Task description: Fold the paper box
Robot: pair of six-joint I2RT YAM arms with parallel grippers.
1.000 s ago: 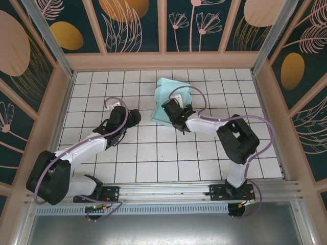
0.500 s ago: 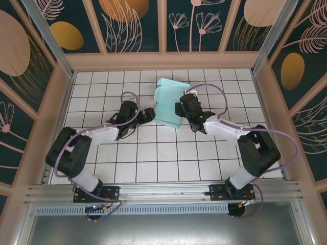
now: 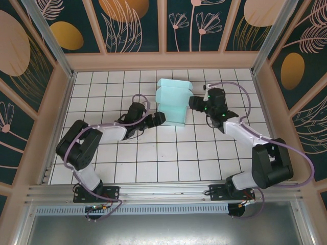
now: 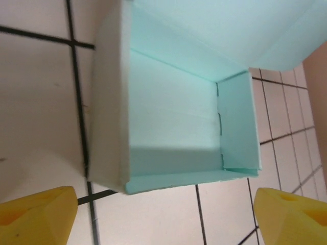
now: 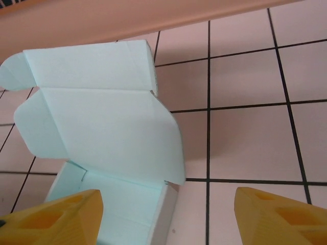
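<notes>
White tiled surface [image 3: 168, 153] below all. Toward its 12 o'clock, pale mint paper box [image 3: 173, 101]: tray walls up, lid flap raised, unclosed. At the box's 7 o'clock, just beside its near corner, left end effector [image 3: 158, 118], released, yellow fingertips [image 4: 36, 219] spread wide, open tray ahead and clear of them. At the box's 3 o'clock, just beside, right end effector [image 3: 194, 102], likewise released, gripping nothing, lid flap ahead at its 11 o'clock.
</notes>
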